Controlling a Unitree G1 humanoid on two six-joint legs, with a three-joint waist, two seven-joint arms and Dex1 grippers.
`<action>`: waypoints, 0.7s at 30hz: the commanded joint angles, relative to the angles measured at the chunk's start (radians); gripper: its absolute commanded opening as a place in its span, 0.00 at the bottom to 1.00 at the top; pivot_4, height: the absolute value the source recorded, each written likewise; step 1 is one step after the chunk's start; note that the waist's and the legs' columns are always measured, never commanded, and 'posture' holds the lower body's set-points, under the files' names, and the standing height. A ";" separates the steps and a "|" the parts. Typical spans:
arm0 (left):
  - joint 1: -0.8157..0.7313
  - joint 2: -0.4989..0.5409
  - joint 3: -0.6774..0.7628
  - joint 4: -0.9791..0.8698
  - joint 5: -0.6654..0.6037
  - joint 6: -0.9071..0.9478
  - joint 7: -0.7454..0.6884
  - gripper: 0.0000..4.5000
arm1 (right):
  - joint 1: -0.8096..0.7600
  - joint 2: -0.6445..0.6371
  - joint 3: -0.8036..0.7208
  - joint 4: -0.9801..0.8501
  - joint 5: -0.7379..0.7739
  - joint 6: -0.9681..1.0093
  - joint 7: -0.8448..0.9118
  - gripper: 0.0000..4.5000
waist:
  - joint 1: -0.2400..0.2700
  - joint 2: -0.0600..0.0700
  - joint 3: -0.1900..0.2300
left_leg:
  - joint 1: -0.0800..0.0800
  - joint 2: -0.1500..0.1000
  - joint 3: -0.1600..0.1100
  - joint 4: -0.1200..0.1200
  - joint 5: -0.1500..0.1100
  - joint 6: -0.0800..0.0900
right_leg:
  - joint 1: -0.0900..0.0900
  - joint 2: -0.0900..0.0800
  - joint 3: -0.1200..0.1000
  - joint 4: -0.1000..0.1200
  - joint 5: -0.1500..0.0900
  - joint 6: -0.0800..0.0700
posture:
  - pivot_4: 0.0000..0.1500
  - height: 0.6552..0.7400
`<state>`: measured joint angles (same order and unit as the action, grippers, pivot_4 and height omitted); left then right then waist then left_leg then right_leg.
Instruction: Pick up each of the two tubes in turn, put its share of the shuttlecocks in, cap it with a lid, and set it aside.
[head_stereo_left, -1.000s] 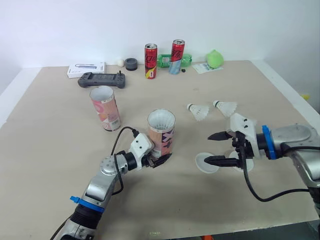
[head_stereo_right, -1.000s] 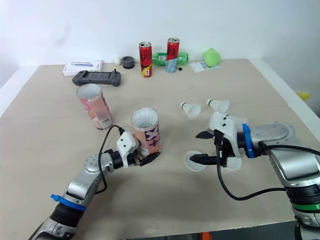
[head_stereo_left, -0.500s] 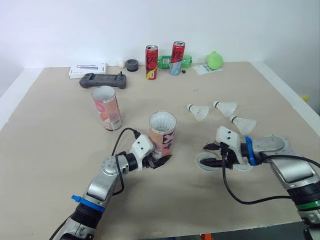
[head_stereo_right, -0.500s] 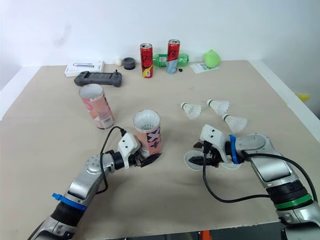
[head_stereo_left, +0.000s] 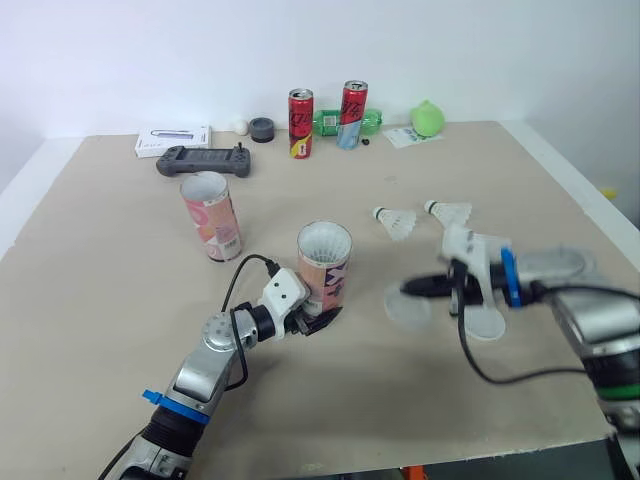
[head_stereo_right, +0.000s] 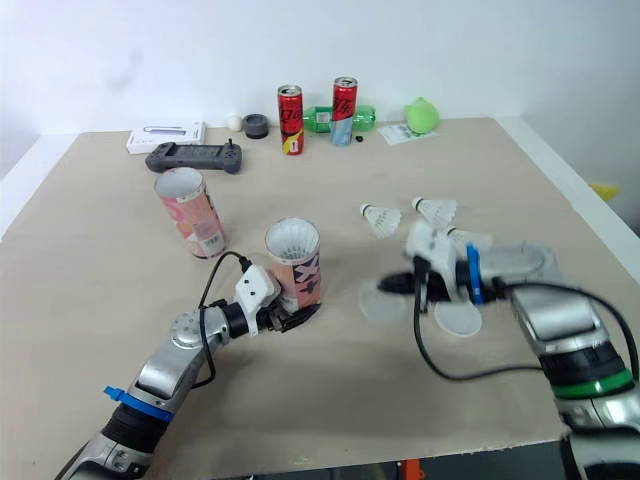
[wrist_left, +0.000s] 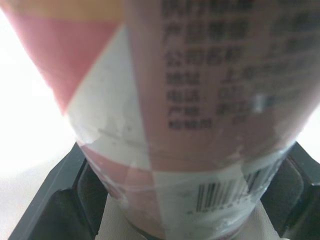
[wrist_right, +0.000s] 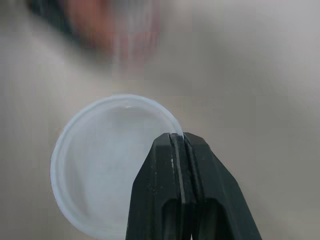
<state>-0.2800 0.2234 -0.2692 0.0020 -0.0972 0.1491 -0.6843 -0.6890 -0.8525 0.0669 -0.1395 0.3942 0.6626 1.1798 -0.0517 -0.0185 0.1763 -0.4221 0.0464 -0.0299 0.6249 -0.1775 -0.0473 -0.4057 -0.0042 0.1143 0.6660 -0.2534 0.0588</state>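
Near the middle of the table (head_stereo_left: 120, 300) the closer tube (head_stereo_left: 324, 265) stands upright, and my left gripper (head_stereo_left: 318, 322) clasps its base, one finger on each side of the wall. I judge the cardboard light and easily dented, so a low hold suits it. My right gripper (wrist_right: 177, 139) pinches the rim of a thin translucent lid (wrist_right: 100, 160) just right of the tube, fingers nearly closed. It looks flimsy and slick, best held by the edge.
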 joint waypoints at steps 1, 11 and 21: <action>-0.001 0.005 -0.013 0.010 0.009 -0.003 -0.005 0.83 | -0.191 0.056 -0.039 -0.063 0.071 0.041 -0.040 0.01 | 0.002 0.000 0.000 | 0.000 0.000 -0.001 0.000 0.000 0.001 | 0.000 0.001 0.000 0.000 0.000 0.000 | 1.00 1.00; -0.020 0.008 -0.022 0.026 0.020 -0.004 -0.009 0.83 | -0.388 0.134 0.145 -0.014 -0.058 -0.013 -0.044 0.01 | 0.007 -0.002 -0.001 | -0.003 -0.001 -0.001 -0.003 0.000 0.000 | -0.001 -0.002 -0.002 -0.001 -0.003 0.000 | 1.00 1.00; -0.011 0.006 -0.023 0.021 0.025 -0.002 0.001 0.83 | -0.379 0.142 0.214 -0.052 -0.109 -0.006 -0.021 0.01 | 0.006 -0.002 -0.001 | -0.002 0.000 -0.001 -0.003 0.000 0.001 | -0.001 -0.001 -0.002 0.000 -0.002 -0.001 | 1.00 1.00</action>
<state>-0.3021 0.2236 -0.2873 0.0163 -0.0866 0.1469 -0.6903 -1.0409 -0.7079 0.2784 -0.1608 0.2935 0.6664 1.1532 -0.0459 -0.0205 0.1750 -0.4242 0.0460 -0.0311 0.6224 -0.1772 -0.0467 -0.4067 -0.0057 0.1122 0.6656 -0.2559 0.0582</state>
